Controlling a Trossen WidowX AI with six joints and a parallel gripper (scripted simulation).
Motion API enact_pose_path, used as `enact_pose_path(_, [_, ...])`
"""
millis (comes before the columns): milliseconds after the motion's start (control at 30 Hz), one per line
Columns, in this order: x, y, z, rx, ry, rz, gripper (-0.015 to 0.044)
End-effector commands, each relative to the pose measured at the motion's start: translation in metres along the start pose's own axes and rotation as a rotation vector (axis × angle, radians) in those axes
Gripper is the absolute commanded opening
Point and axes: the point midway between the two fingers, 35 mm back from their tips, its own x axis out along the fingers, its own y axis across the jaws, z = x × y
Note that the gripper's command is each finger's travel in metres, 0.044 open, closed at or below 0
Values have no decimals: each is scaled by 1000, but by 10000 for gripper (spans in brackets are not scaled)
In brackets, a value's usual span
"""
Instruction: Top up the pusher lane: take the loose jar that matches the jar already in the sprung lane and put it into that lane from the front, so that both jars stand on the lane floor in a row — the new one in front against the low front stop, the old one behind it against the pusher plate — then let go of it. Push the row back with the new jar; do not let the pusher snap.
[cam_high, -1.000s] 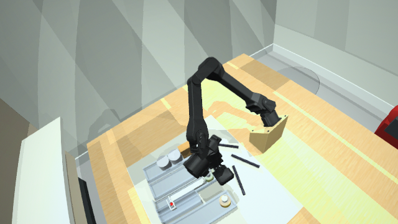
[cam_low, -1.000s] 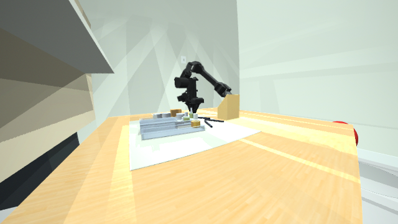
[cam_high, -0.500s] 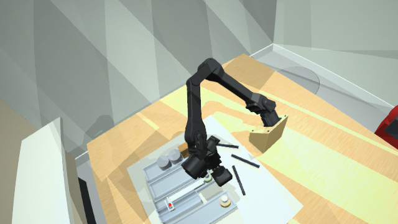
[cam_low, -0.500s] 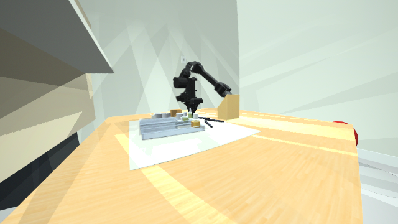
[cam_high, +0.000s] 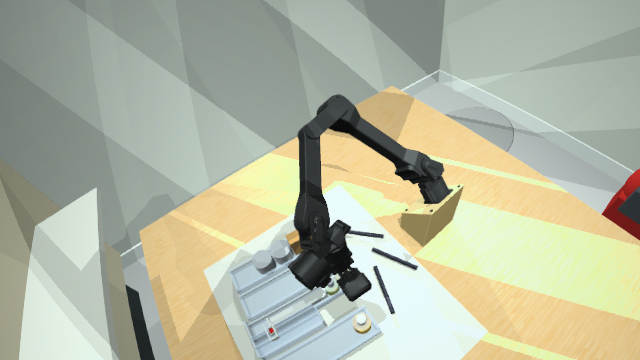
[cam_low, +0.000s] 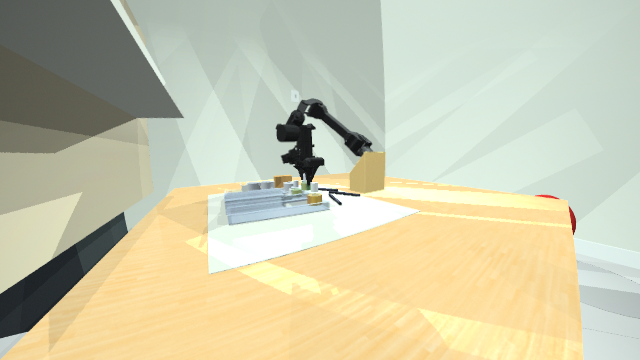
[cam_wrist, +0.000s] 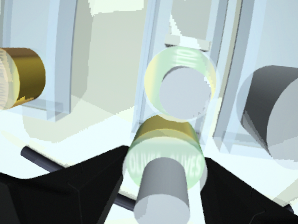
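Taking the sprung lane (cam_wrist: 144, 65) as the landmark, the tool (cam_low: 307, 183) (cam_wrist: 165, 159) is at its front end, clamped on the loose olive jar (cam_wrist: 167, 150), which has a pale green label, a gold band and a grey lid. In the wrist view, the matching jar (cam_wrist: 180, 82) is inside the sprung lane, directly ahead of the held one, with the pusher plate (cam_wrist: 187, 43) just behind it. To one side of the sprung lane, a gold jar (cam_high: 361, 323) (cam_low: 314, 199) (cam_wrist: 30, 77) with a white lid stands in the neighbouring lane. On its other side, two grey cylinders (cam_high: 271, 255) are farther off. Three dark rods (cam_high: 384, 290) lie on the white mat (cam_high: 430, 310) (cam_low: 260, 245) beyond the front of the sprung lane, and the worktop (cam_high: 500, 240) (cam_low: 400, 280) carries everything.
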Motion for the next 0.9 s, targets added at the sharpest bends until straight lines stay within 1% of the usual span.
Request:
enact_pose_path(0, [-3,-3,12,23,-24,-1,0])
enact_pose_path(867, [-6,-4,24,23,-25,-1,0])
